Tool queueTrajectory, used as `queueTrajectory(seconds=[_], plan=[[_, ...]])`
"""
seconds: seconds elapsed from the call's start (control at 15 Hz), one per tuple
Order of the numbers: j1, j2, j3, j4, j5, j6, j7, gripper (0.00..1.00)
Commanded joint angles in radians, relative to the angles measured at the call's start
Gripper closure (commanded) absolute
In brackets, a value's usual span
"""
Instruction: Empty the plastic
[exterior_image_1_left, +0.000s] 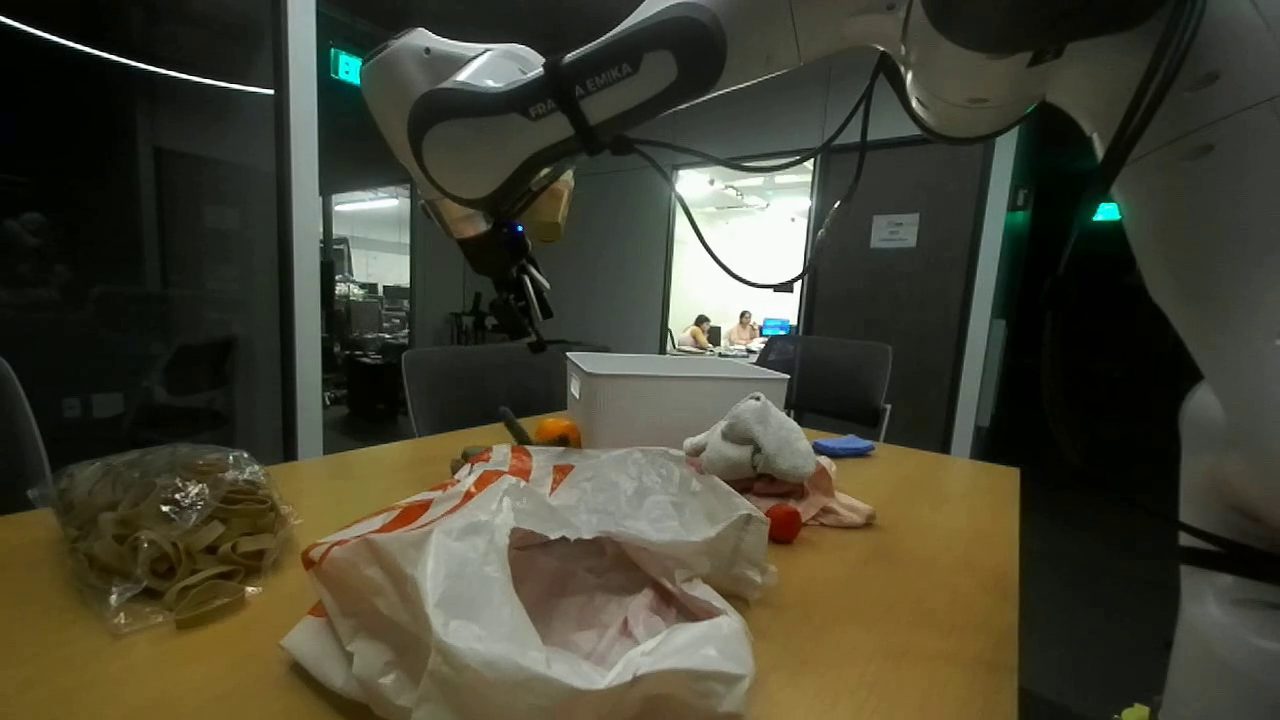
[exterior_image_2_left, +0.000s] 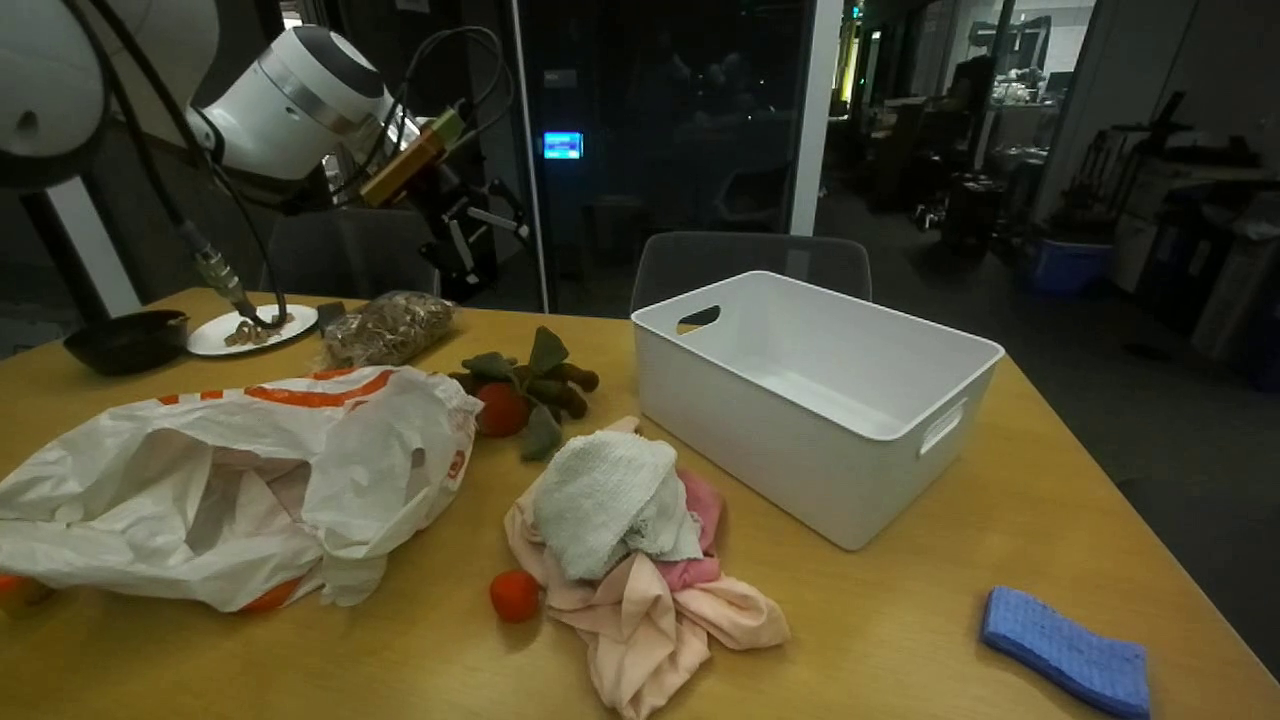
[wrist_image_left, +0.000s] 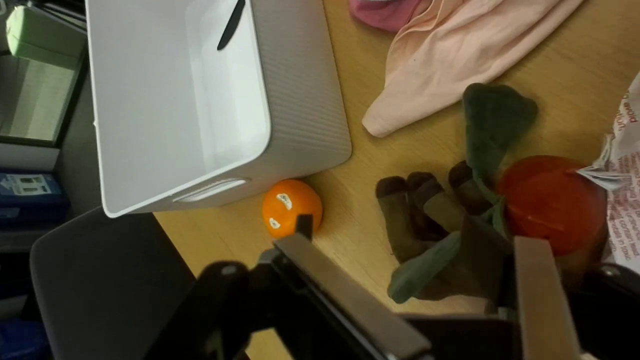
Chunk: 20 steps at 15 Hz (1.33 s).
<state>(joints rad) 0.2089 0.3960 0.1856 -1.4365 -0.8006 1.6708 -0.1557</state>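
A white plastic bag with red stripes (exterior_image_1_left: 440, 590) lies crumpled on the table with its mouth open; it also shows in an exterior view (exterior_image_2_left: 385, 470) and at the right edge of the wrist view (wrist_image_left: 625, 195). Pinkish material shows in its mouth. A clear plastic bag of tan curled pieces (exterior_image_1_left: 180, 540) lies apart from it. A white plastic bin (exterior_image_2_left: 760, 430) stands upright; in the wrist view (wrist_image_left: 300, 80) a dark narrow object (wrist_image_left: 232, 25) shows inside. My gripper (exterior_image_1_left: 538, 315) is open and empty above the table, also in the wrist view (wrist_image_left: 415, 240).
An orange (wrist_image_left: 287, 207) lies beside the bin. A red round thing (wrist_image_left: 552, 200) lies with green and brown plush pieces (wrist_image_left: 425, 215). Cloths (exterior_image_2_left: 620, 510) are heaped near a small red ball (exterior_image_2_left: 515, 595). A blue sponge (exterior_image_2_left: 1065, 650), white plate (exterior_image_2_left: 215, 335) and dark bowl (exterior_image_2_left: 125, 345) stand farther out.
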Motion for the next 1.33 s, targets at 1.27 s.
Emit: queueTrajectory(seconds=[1.27], plan=[[-0.054, -0.878, -0.145, -0.64, 0.662, -0.149, -0.193, 0.0]])
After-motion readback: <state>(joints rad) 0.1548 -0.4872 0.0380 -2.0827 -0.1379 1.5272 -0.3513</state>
